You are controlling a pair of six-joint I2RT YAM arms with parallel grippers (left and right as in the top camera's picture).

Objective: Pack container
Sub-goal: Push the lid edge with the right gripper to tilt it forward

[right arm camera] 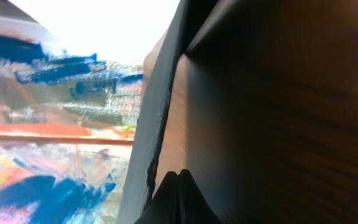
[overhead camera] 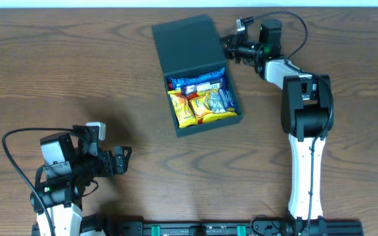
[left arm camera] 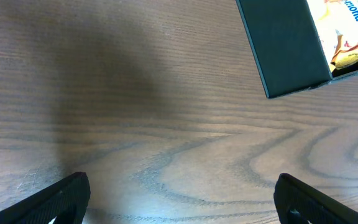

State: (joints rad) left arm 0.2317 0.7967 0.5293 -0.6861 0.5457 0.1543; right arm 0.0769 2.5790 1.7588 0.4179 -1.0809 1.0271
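Observation:
The container (overhead camera: 210, 125) is a dark teal-green box in the middle of the table. Its flap lid (overhead camera: 188, 42) stands open toward the far side. Yellow, blue and orange snack packets (overhead camera: 202, 98) fill it. My right gripper (overhead camera: 228, 47) is shut with nothing in it, its tip against the container's right side near the lid hinge. In the right wrist view the shut fingertips (right arm camera: 178, 198) sit beside the dark wall (right arm camera: 159, 112), with a blurred, paint-streaked backdrop beyond. My left gripper (overhead camera: 125, 159) is open over bare wood at the near left. The left wrist view shows the container's corner (left arm camera: 284, 43) far ahead of that gripper (left arm camera: 182, 199).
The brown wooden table (overhead camera: 77, 72) stretches around the container. The right arm's white link (overhead camera: 304, 151) runs from the near edge up to the far right. A black cable (overhead camera: 18, 164) loops beside the left arm.

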